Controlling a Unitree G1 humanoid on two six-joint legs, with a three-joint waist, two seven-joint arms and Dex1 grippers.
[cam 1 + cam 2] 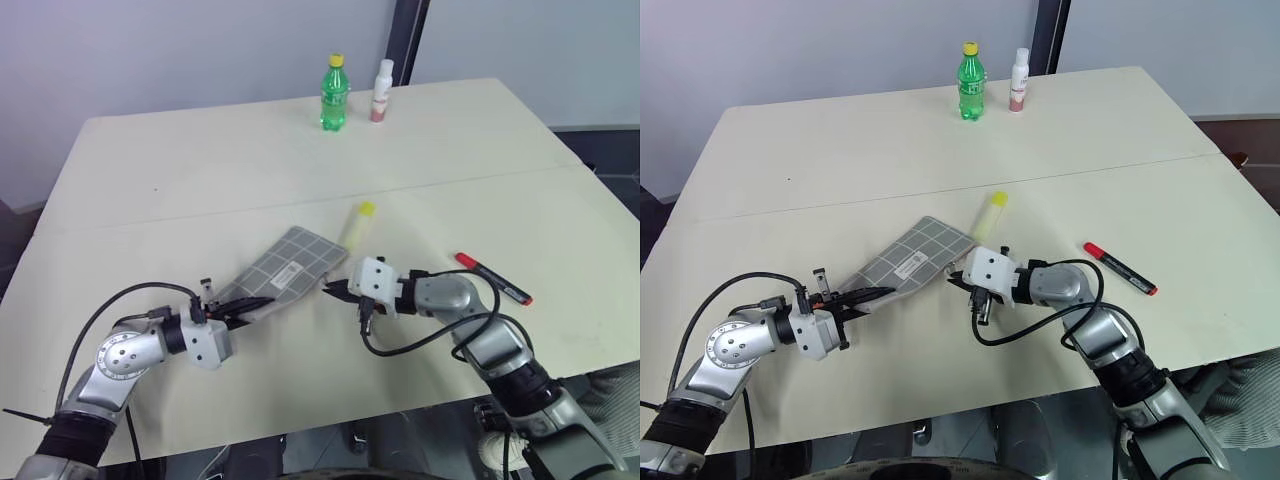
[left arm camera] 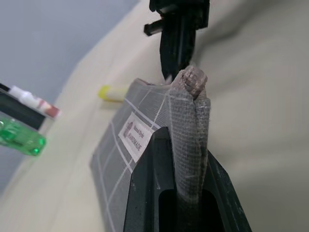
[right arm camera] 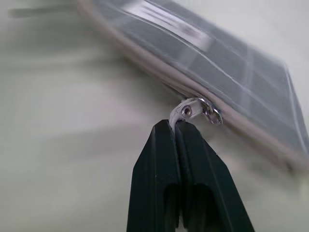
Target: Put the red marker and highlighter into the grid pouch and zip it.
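Head cam, L eye: a cream table (image 1: 200,170) with the grid pouch (image 1: 285,268) lying near centre, long axis running from 7 to 1 o'clock. The left gripper (image 1: 250,304) has its fingers clamped on the pouch's near corner at approx 7 o'clock. The right gripper (image 1: 331,290) sits at the pouch's 4 o'clock edge, fingers pressed together. The highlighter (image 1: 357,222) lies just beside the pouch's far corner, at 1 o'clock from it, yellow cap pointing away. The red marker (image 1: 493,278) lies well apart at 3 o'clock, red cap toward the table's middle. At the far edge, 12 o'clock, stand a green bottle (image 1: 333,94) w/ yellow cap and a white bottle (image 1: 381,91) beside it.

Head cam, R eye: same layout; marker and highlighter both out on the tabletop, outside the pouch.

L wrist cam: black fingers closed on a bunched fold of the grey grid fabric, white label facing up. The other arm's black fingers hang at the pouch's far end; highlighter and both bottles in the bkgd.

R wrist cam: fingers shut tight on the zipper pull tab (image 3: 186,112), a small metal piece at the pouch's pale edge.
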